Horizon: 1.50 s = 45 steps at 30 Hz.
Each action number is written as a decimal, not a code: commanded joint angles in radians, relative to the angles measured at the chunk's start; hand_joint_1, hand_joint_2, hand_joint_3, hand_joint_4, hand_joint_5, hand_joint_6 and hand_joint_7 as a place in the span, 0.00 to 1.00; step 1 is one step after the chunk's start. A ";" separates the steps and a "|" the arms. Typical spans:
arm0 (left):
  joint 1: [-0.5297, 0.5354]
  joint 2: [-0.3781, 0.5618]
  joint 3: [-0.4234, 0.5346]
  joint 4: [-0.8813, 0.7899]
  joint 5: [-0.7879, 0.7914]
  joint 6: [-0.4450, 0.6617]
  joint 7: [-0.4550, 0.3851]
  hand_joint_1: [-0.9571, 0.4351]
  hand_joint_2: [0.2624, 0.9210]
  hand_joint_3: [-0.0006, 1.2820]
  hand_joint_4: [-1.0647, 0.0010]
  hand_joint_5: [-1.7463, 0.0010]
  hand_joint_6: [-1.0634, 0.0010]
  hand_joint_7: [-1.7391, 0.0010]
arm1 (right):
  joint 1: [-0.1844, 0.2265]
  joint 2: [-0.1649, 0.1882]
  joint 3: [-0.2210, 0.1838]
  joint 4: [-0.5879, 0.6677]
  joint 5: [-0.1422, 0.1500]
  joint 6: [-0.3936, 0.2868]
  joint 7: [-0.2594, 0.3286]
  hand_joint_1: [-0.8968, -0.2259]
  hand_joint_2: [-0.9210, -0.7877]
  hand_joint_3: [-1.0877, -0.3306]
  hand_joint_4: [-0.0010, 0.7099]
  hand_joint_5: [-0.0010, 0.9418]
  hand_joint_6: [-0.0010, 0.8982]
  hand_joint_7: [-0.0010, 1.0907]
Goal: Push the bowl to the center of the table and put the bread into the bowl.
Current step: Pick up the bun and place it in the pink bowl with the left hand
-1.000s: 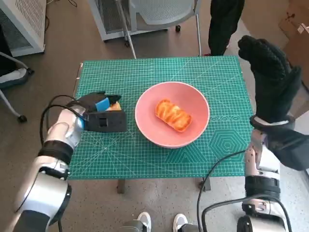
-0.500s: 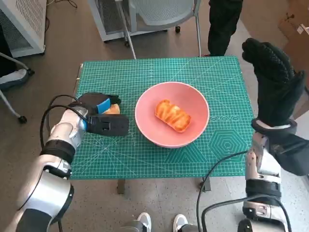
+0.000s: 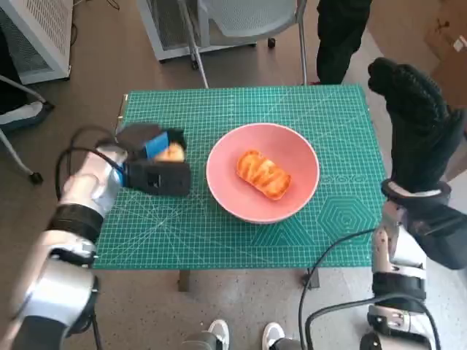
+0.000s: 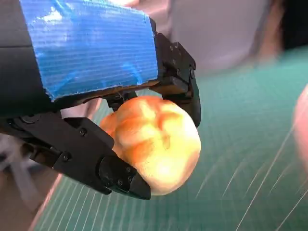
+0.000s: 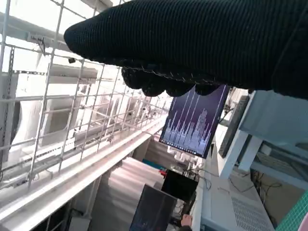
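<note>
The bowl already sits about mid-tabletop, so the step in hand appears to be the second one: carrying bread to the bowl.

At the left, the left hand (image 3: 149, 166) holds a small golden bread roll (image 3: 172, 152), its fingers (image 4: 120, 175) closed around the roll from both sides, as the left wrist view shows. In that view the green mat shows beneath the roll, which suggests the roll is lifted off the green tabletop (image 3: 219, 244), though the head view alone does not settle it. Hand and roll are over the left part of the tabletop, just left of the bowl's rim and apart from it.

In the middle stands the pink bowl (image 3: 295, 153), with a glazed pastry (image 3: 262, 174) lying inside it, tilted from far-left to near-right.

The next move likely calls for taking the roll rightward over the left rim, high enough not to knock the bowl, then lowering it beside the pastry and letting go; the bare space in the bowl seems widest on the far and right sides.

At the right, the right hand (image 3: 414, 117) is raised off the right edge of the tabletop, holding nothing, well apart from bowl and bread. I cannot tell how far its fingers are spread.
</note>
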State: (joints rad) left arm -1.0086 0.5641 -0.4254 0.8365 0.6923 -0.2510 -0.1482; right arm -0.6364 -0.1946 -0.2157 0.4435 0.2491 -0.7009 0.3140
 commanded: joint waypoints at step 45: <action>0.068 -0.209 -0.044 -0.218 -0.009 -0.138 -0.108 0.28 0.99 0.00 0.85 1.00 0.71 1.00 | 0.021 -0.017 -0.004 0.032 0.000 0.000 0.009 0.68 0.00 0.79 0.55 0.00 0.52 0.01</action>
State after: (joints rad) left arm -0.9361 0.3637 -0.4771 0.5931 0.7067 -0.3666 -0.2626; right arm -0.6421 -0.2185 -0.2189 0.4714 0.2615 -0.7000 0.3352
